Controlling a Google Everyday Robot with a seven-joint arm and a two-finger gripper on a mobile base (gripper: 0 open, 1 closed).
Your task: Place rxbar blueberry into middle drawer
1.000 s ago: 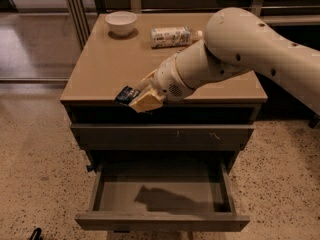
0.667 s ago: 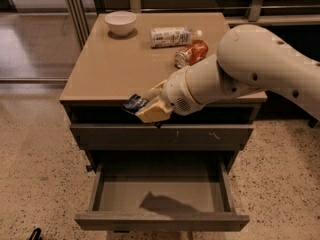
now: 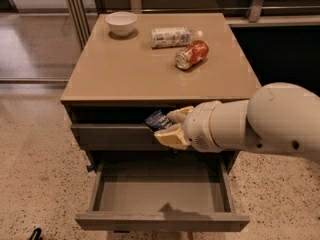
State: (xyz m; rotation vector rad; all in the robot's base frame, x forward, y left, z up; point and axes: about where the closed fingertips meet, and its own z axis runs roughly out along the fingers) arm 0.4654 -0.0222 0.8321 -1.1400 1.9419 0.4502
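My gripper [image 3: 167, 125] is shut on the rxbar blueberry [image 3: 156, 120], a small dark navy bar that sticks out to the left between the cream fingers. It hangs in front of the cabinet's upper drawer front, above the back part of the open middle drawer [image 3: 160, 190]. The drawer is pulled out, with low side walls and a bare grey floor. My white arm reaches in from the right.
On the tan cabinet top [image 3: 120, 74] stand a white bowl [image 3: 121, 23] at the back left, a white labelled bottle [image 3: 172, 36] lying on its side, and an orange-red can [image 3: 192, 54] lying beside it. Speckled floor lies around the cabinet.
My gripper with the bar has moved off the cabinet top's front edge, down and to the right, and is now in front of the upper drawer front above the open drawer.
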